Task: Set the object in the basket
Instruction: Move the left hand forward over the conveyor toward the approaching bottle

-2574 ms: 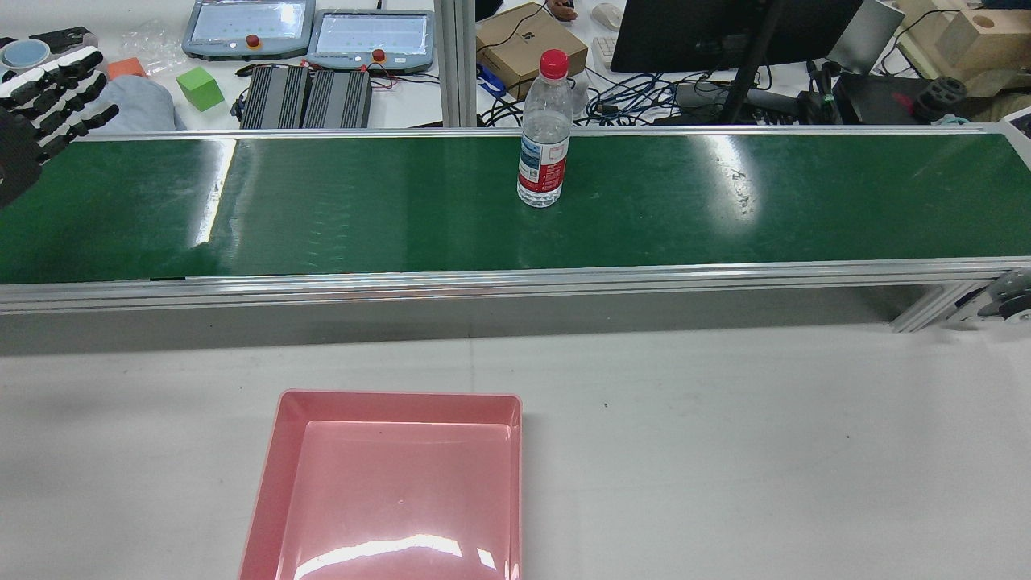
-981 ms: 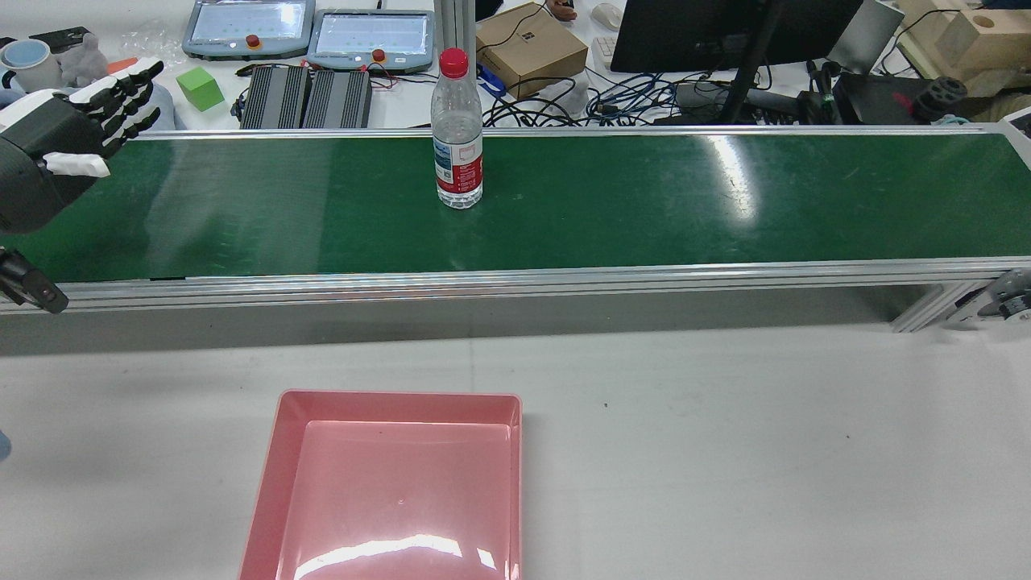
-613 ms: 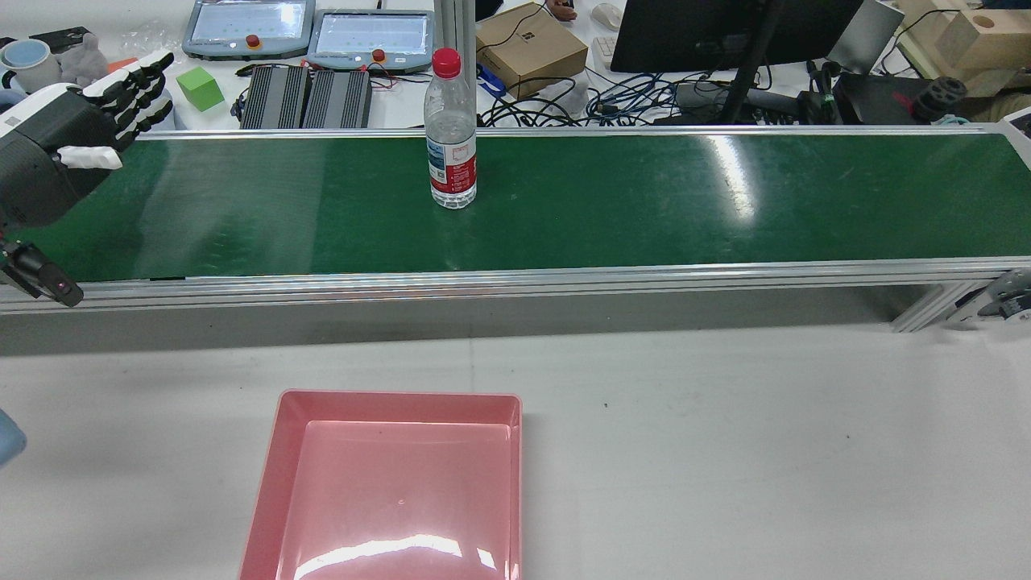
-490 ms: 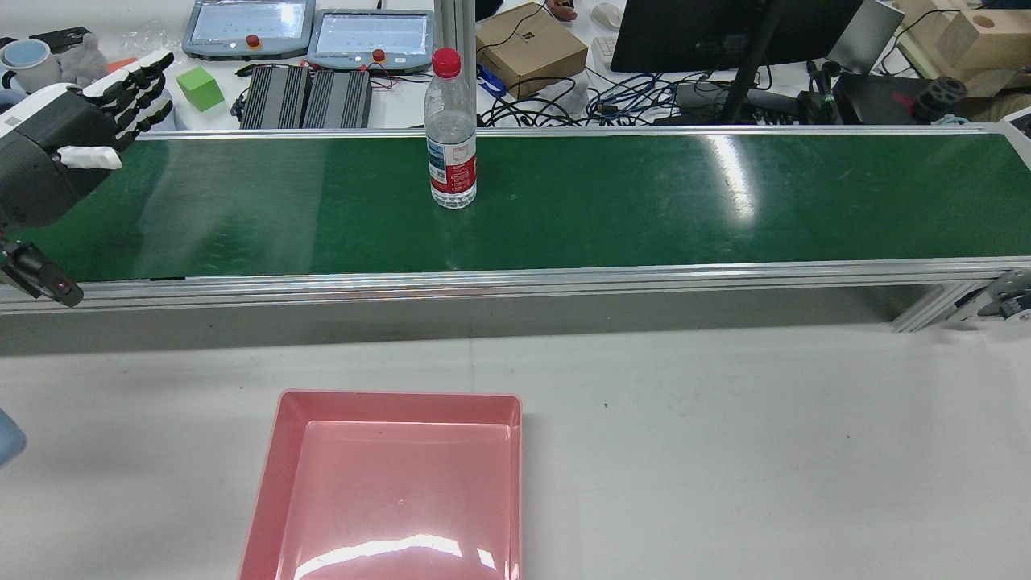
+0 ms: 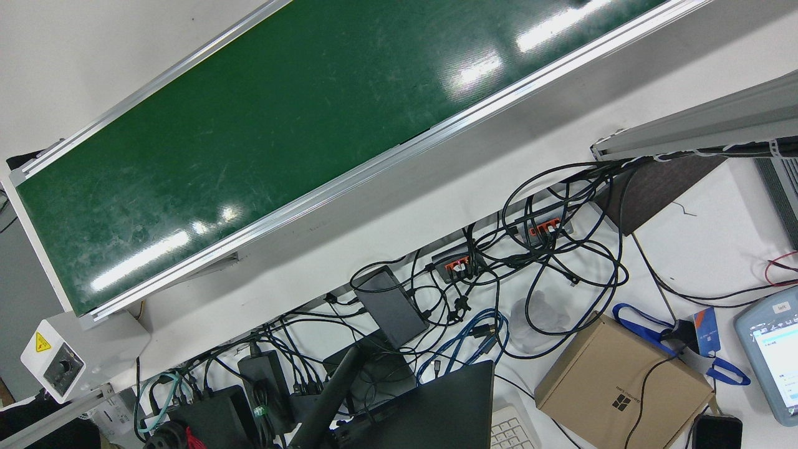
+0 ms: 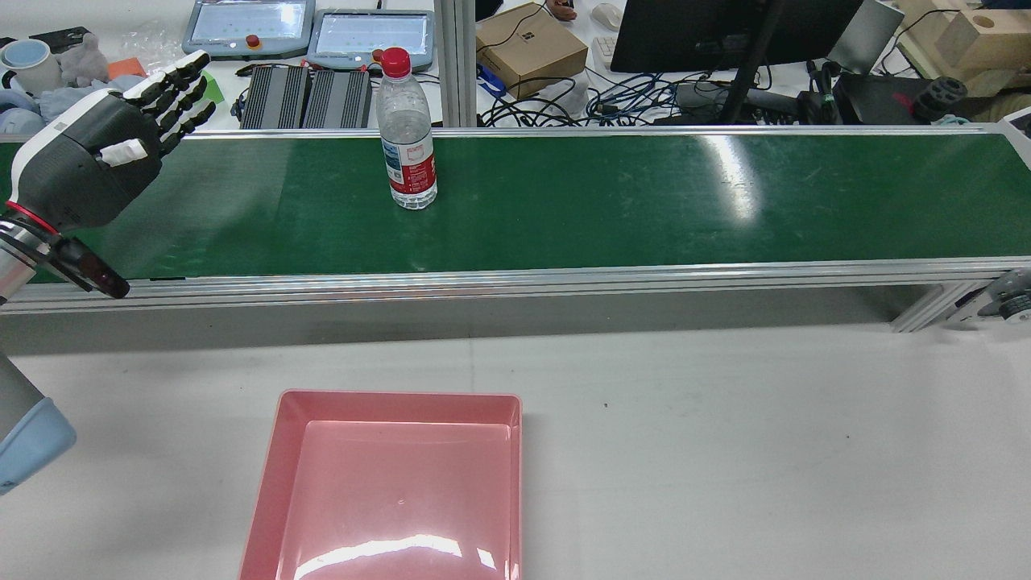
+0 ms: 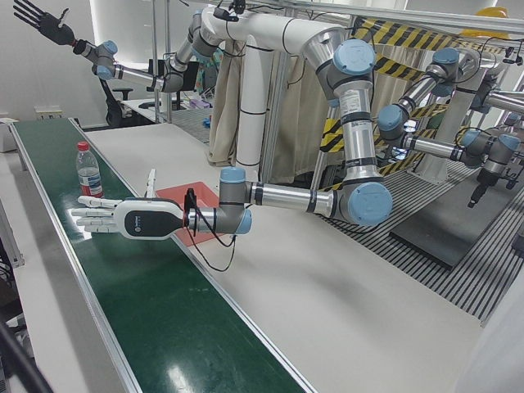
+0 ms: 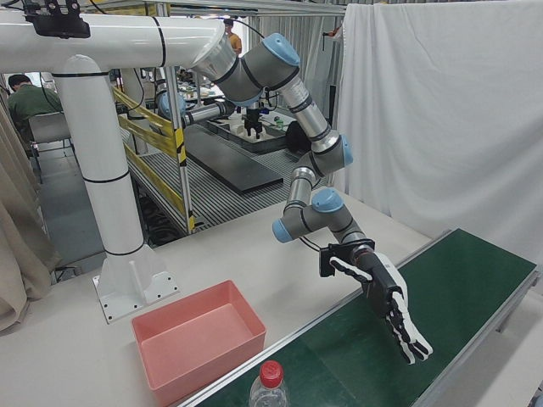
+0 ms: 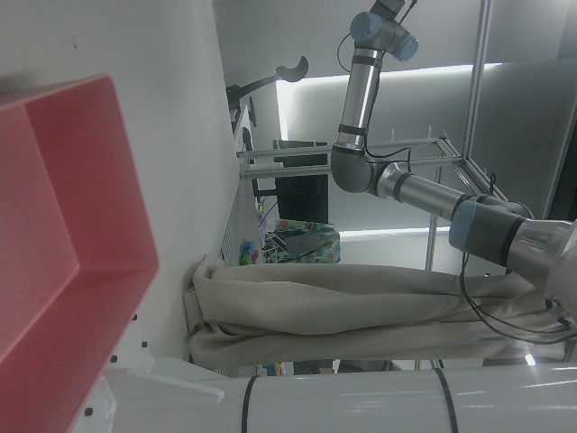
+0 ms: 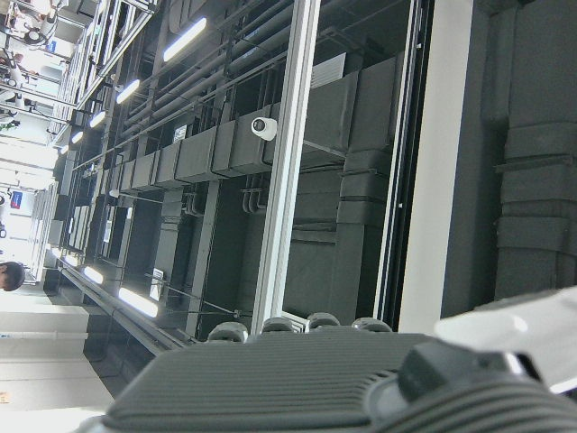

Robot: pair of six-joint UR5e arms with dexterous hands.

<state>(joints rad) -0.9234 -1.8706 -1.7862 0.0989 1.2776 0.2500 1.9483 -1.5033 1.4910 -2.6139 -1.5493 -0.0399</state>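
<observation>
1. Clear plastic water bottle with red cap and red-and-white label (image 6: 408, 141) stands upright on the green conveyor belt (image 6: 612, 197), toward the far rail, left of the belt's middle in the rear view.
2. Left robot hand (image 6: 105, 153) hovers over the belt's left end, fingers spread and extended, holding nothing. Well apart from the bottle; no contact.
3. Left-front view: same robot hand (image 7: 123, 218) lies flat and low above the belt, fingertips pointing toward the far rail.
4. Shallow pink rectangular plastic basket (image 6: 274, 467) sits empty on the white surface (image 6: 725, 451), nearer than the belt.
5. Right robot hand (image 7: 37, 20) is raised high, far off, fingers splayed, idle.
6. Progress, judged: nothing grasped yet. Left to do: close on the bottle, lift, carry near-side over the rail, release into the basket.
</observation>
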